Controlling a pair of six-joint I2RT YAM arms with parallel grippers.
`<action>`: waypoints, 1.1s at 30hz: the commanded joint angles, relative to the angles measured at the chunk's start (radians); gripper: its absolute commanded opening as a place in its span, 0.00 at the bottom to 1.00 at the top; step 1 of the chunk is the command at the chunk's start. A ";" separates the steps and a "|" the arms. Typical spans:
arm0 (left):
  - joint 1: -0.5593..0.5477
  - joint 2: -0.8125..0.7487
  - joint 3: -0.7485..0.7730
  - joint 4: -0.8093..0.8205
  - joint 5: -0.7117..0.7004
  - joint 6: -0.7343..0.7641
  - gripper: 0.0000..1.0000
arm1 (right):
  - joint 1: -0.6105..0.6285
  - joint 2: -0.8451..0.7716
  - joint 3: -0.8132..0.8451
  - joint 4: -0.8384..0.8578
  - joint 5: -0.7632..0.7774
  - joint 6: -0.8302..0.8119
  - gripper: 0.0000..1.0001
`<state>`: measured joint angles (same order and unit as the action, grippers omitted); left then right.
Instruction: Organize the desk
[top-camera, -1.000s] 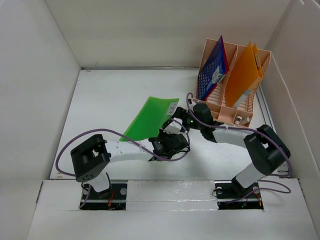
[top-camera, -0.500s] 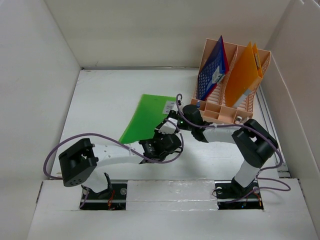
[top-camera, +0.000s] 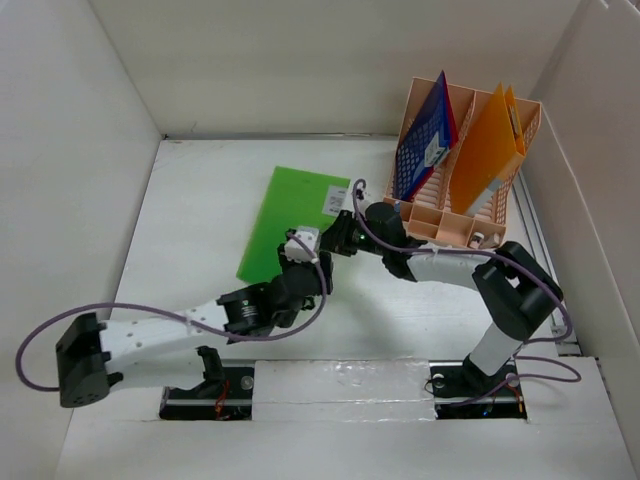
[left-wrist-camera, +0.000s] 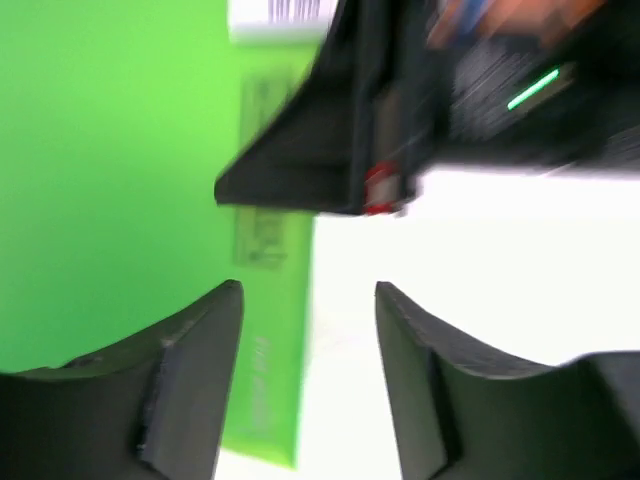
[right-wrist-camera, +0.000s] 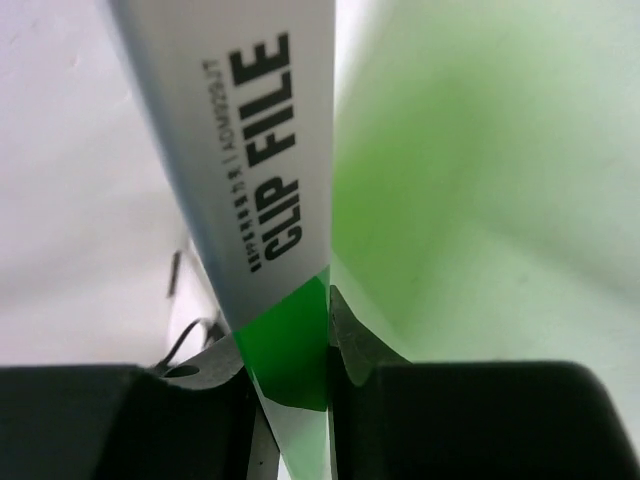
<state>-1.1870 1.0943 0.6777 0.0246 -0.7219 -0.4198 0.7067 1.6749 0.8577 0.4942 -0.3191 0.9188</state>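
A green clip file (top-camera: 285, 215) is held up over the middle of the white desk (top-camera: 195, 195). My right gripper (top-camera: 338, 232) is shut on the file's near right edge. In the right wrist view the jaws (right-wrist-camera: 287, 352) pinch its green and white spine, printed CLIP FILE (right-wrist-camera: 262, 200). My left gripper (top-camera: 303, 246) sits just beside that grip. It is open, and nothing lies between its fingers (left-wrist-camera: 190, 370). In the left wrist view the file (left-wrist-camera: 120, 180) fills the left half. The right gripper's dark body (left-wrist-camera: 400, 110) sits above bare desk (left-wrist-camera: 510, 270).
A peach-orange slotted file rack (top-camera: 462, 222) stands at the back right, holding a blue folder (top-camera: 425, 140) and an orange folder (top-camera: 490, 145), both leaning. White walls (top-camera: 80, 150) close in the desk on the left, back and right.
My left gripper has opened and let go of the green file, its arm swinging up and left. My right gripper closed on the file's edge. The file shifted back and left.
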 joint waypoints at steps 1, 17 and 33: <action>-0.008 -0.155 0.010 0.155 0.032 -0.025 0.54 | -0.041 -0.049 0.046 -0.016 0.126 -0.110 0.00; 0.001 -0.430 -0.059 0.161 -0.140 -0.123 0.77 | -0.064 -0.467 0.142 -0.097 0.420 -0.454 0.00; 0.001 -0.366 -0.188 0.376 0.024 -0.140 0.78 | -0.225 -0.554 0.386 -0.448 0.908 -0.626 0.00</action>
<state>-1.1893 0.7418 0.5140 0.3176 -0.7197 -0.5667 0.4889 1.1419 1.1900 0.0650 0.4999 0.3237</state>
